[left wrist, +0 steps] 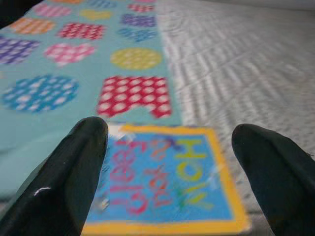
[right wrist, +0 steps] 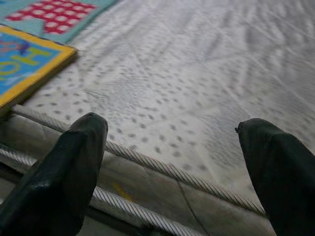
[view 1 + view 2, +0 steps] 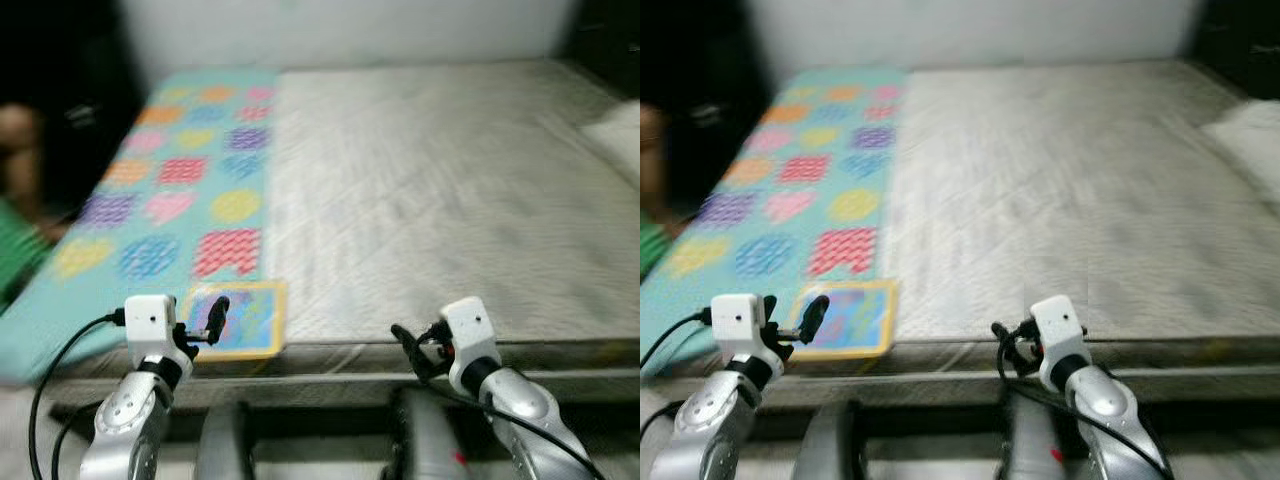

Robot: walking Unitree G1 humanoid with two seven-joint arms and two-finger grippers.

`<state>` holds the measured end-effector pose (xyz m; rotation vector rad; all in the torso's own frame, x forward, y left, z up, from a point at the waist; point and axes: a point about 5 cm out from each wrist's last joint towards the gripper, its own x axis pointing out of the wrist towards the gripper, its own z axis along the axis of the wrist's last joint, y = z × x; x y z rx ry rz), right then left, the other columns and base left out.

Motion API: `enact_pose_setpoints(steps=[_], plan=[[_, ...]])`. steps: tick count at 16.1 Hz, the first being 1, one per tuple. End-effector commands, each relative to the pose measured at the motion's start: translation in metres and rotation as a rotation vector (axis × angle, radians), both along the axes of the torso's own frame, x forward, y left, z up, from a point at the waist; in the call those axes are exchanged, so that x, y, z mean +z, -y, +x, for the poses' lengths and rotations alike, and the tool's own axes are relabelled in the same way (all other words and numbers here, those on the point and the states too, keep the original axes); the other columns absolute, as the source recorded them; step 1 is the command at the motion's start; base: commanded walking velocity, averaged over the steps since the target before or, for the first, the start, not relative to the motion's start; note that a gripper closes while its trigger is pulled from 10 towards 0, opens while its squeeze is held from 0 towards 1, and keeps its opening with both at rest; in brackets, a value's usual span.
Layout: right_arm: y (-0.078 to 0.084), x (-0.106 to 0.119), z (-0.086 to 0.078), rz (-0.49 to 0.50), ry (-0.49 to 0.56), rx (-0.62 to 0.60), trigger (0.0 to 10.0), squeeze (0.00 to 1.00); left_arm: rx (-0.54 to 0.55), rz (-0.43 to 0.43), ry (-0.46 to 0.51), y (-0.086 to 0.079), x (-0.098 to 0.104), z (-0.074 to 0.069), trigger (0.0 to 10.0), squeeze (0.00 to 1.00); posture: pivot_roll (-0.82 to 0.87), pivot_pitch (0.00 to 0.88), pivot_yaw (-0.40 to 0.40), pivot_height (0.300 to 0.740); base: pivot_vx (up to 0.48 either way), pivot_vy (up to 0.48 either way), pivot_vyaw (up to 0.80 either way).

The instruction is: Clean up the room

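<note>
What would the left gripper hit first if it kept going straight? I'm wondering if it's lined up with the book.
Most likely the book. The left gripper, open, points at its blue, yellow-edged cover on the mat near the bed's edge. Blur makes depth uncertain, but nothing else seems to lie between.

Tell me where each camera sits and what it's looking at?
Left eye view: on the head, looking down at the mattress, patterned blanket and book; both silver arms show.
Right eye view: beside it, same scene.
Left wrist view: on the left wrist, looking past the open left gripper at the book.
Right wrist view: on the right wrist, looking past the open right gripper at the mattress edge.
Shared: all four show the book.
</note>
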<state>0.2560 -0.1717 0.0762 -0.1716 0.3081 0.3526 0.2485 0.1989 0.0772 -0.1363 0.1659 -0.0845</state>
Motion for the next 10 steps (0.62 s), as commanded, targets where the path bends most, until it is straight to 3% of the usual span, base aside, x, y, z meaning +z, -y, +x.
enact_pose_setpoints(steps=[1, 10], plan=[[-0.0053, 0.0011, -0.0001, 0.024, 0.007, 0.017, 10.0, 0.0, 0.008, 0.013, -0.005, -0.0025, 0.001, 0.0009, 10.0, 0.0, -0.15, 0.049, 0.035, 0.542, 0.0, 0.0, 0.0], [-0.0061, 0.0016, 0.0007, 0.012, 0.018, 0.031, 10.0, 0.0, 0.01, 0.016, -0.018, -0.0009, -0.0004, 0.0023, 10.0, 0.0, -0.15, 0.045, 0.035, 0.542, 0.0, 0.0, 0.0]])
